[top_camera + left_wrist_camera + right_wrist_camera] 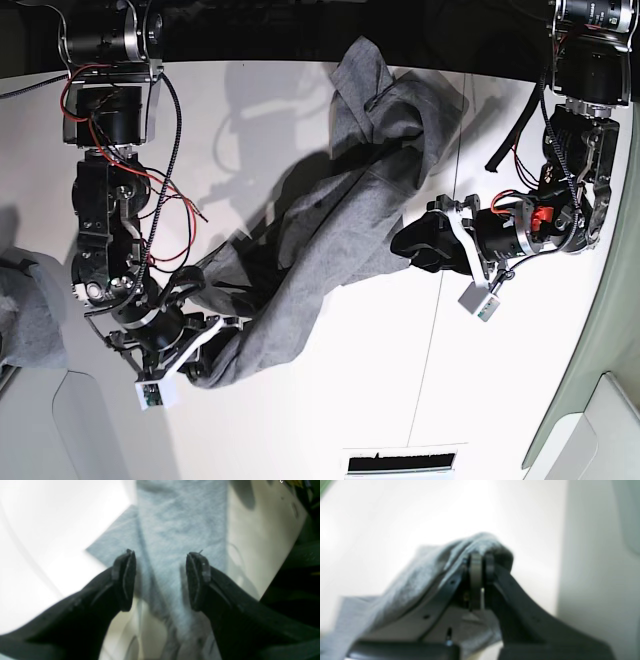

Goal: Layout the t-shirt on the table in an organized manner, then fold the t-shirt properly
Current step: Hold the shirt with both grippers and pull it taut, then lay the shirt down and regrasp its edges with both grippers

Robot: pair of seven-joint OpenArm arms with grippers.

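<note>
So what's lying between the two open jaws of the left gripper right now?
In the left wrist view, a strip of the t-shirt runs between the jaws of the left gripper, which stand apart and are not closed on it. White table shows beside the cloth.

A robotics lab or test bench, not a home. Told by the wide matte white table (330, 420) with a thin dark seam, bare of household things. Two black robot arms bolted at the far edge, with exposed red and black wiring (160, 190) and a corrugated cable hose (515, 125). Small white camera modules (153, 393) strapped near the wrists. A slotted vent (400, 462) set in the near edge. Dark backdrop behind.
</note>
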